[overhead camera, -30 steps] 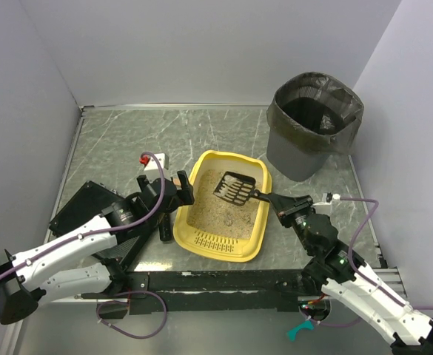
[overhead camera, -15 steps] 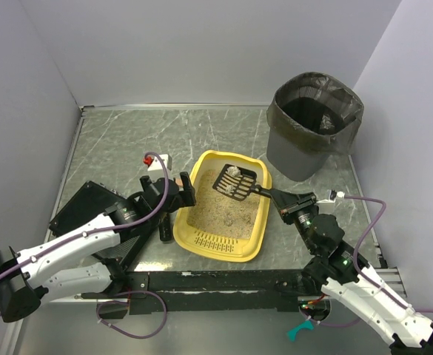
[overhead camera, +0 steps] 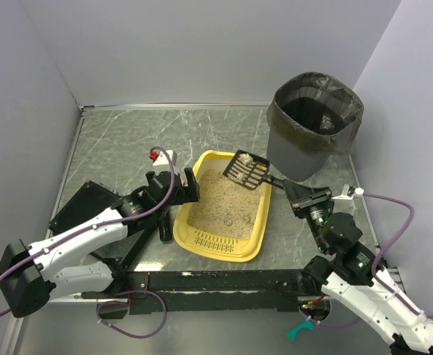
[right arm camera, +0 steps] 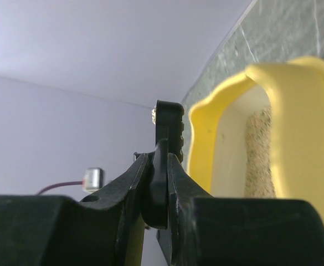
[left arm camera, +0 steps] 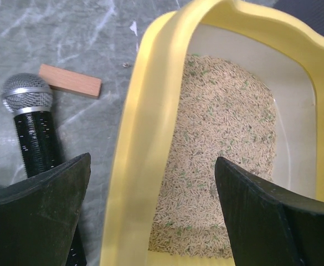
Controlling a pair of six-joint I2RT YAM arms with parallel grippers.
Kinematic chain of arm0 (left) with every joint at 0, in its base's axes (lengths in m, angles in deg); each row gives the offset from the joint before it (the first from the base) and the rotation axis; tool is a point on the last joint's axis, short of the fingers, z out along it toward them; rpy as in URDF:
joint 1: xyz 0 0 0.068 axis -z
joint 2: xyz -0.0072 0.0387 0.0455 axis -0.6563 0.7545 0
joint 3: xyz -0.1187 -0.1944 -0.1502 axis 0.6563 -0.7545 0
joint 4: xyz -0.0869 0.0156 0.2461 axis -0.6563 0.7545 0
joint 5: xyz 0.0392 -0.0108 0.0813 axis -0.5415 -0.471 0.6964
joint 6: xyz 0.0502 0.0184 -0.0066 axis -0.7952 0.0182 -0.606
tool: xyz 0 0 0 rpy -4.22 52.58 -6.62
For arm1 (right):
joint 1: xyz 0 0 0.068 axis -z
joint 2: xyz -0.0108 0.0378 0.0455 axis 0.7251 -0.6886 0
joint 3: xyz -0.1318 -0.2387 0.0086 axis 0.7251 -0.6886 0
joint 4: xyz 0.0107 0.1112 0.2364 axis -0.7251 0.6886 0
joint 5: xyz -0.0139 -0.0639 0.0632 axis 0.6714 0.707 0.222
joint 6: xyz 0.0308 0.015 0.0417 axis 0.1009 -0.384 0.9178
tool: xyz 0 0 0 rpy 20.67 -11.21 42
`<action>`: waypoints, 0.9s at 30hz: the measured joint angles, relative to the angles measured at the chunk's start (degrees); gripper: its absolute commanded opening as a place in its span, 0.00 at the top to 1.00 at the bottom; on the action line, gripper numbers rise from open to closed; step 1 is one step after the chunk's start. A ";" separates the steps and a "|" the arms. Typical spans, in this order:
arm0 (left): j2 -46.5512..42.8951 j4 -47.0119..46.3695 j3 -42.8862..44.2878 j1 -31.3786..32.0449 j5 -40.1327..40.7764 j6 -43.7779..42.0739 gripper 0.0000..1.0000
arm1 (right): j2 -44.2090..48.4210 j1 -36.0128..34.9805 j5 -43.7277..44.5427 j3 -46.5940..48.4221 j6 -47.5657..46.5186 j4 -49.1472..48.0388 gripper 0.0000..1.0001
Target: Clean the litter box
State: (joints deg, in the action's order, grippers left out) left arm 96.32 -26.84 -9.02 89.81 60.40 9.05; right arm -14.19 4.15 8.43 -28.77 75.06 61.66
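The yellow litter box (overhead camera: 254, 240) lies in the middle of the table with beige litter (overhead camera: 227, 203) in it and its grille at the near end. My right gripper (overhead camera: 290, 189) is shut on the handle of a black slotted scoop (overhead camera: 247, 168). It holds the scoop above the box's far right corner with a pale clump on it. In the right wrist view the handle (right arm camera: 160, 183) is pinched between the jaws. My left gripper (overhead camera: 184, 192) is open and straddles the box's left rim (left arm camera: 145, 160), one finger (left arm camera: 45, 216) outside and the other over the litter.
A dark grey round bin (overhead camera: 316, 126) with a bag liner stands at the back right, just beyond the scoop. A black microphone (left arm camera: 31, 127) and a small wooden block (left arm camera: 70, 80) lie left of the box. A flat black object (overhead camera: 83, 211) lies further left.
My right gripper has lifted the scoop with the clump out of the litter and moved it back and right toward the bin. My left gripper has stayed at the box's left rim.
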 measured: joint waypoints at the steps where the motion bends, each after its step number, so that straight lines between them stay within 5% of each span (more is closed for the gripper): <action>1: 0.59 -0.68 0.00 -0.15 -0.68 -0.26 0.03 | -0.07 0.00 0.55 1.11 -0.57 0.44 1.00; 19: 12.09 -6.51 1.09 -0.35 -6.75 -1.25 0.03 | -8.57 2.75 1.57 8.44 -3.72 0.92 1.00; 27: 12.07 -7.21 0.98 -0.35 -7.15 -1.01 0.03 | -10.78 12.98 -4.17 10.03 -2.43 1.55 1.00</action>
State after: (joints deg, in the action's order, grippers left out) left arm 108.39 -34.06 -8.04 89.46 53.25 8.04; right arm -24.97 17.14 4.25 -18.74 72.63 63.22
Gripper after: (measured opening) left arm 0.972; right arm 0.224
